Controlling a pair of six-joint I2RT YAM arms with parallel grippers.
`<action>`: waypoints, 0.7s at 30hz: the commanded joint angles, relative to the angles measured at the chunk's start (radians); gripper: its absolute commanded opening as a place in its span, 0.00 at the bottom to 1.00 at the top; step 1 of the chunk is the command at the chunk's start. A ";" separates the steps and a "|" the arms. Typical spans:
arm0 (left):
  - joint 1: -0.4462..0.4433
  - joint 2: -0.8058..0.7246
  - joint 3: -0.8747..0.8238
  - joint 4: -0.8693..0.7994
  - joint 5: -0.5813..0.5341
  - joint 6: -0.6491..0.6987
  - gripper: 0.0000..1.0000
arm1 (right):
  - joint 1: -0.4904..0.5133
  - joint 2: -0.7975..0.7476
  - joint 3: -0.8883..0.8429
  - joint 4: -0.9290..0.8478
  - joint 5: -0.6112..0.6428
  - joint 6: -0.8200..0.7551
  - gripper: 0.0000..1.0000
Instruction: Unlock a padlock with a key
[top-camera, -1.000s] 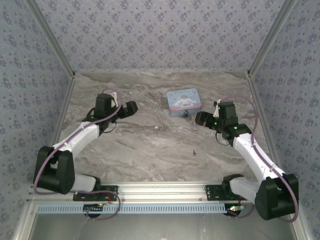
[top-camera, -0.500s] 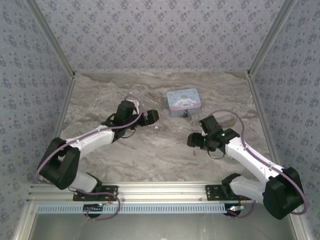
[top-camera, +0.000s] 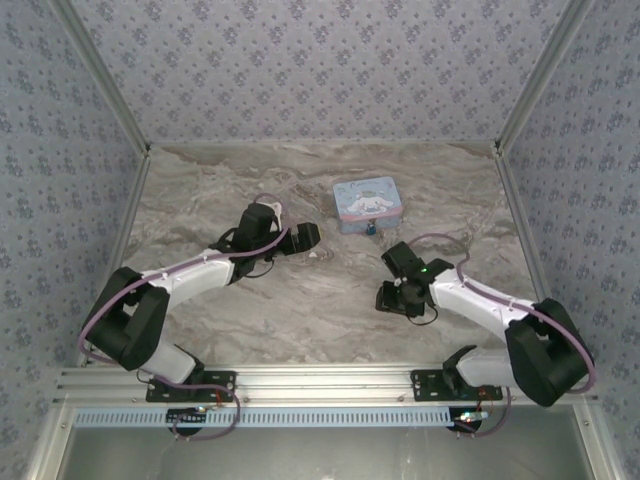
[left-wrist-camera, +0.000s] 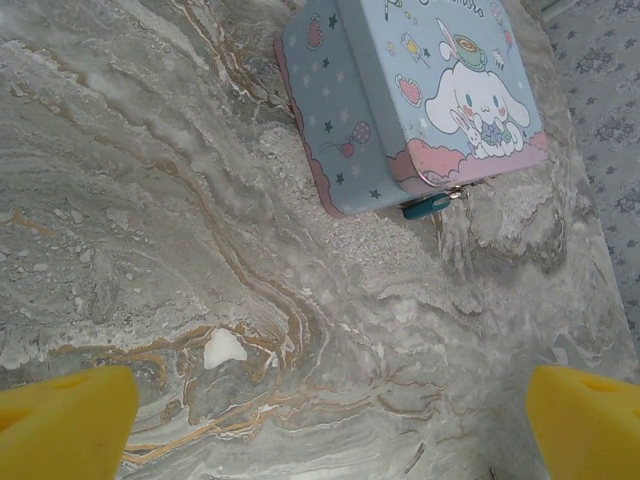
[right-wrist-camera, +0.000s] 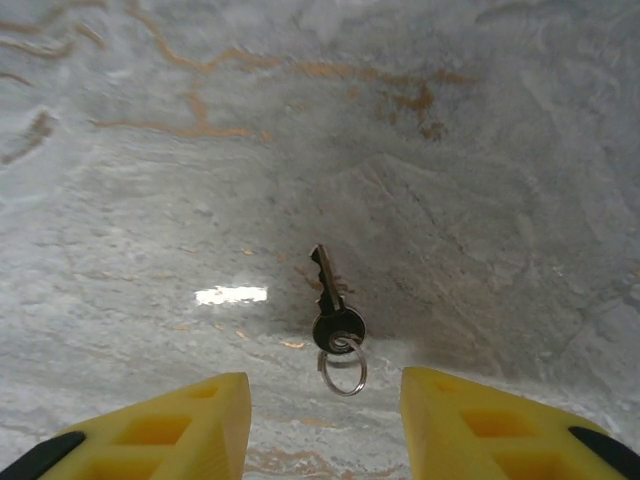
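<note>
Probably a lab booth — wallpapered walls (top-camera: 320, 70), marble table (top-camera: 300, 315).

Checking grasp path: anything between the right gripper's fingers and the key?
No. Right wrist view shows bare marble tabletop between the open right gripper and the key.

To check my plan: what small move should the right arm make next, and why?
Probably lower the right gripper and ease it slightly forward to close on the key. The key lies loose on the table, just ahead of the open fingers and centred between them; nothing is held yet.
</note>
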 joint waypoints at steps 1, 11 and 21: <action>-0.005 -0.014 0.018 0.000 -0.015 0.016 0.99 | 0.016 0.028 0.023 -0.010 0.035 0.025 0.43; -0.005 -0.011 0.035 -0.027 -0.020 0.032 0.99 | 0.027 0.058 0.016 0.024 0.048 0.034 0.33; -0.005 -0.003 0.050 -0.036 -0.019 0.036 0.99 | 0.027 0.060 0.023 0.038 0.077 0.038 0.25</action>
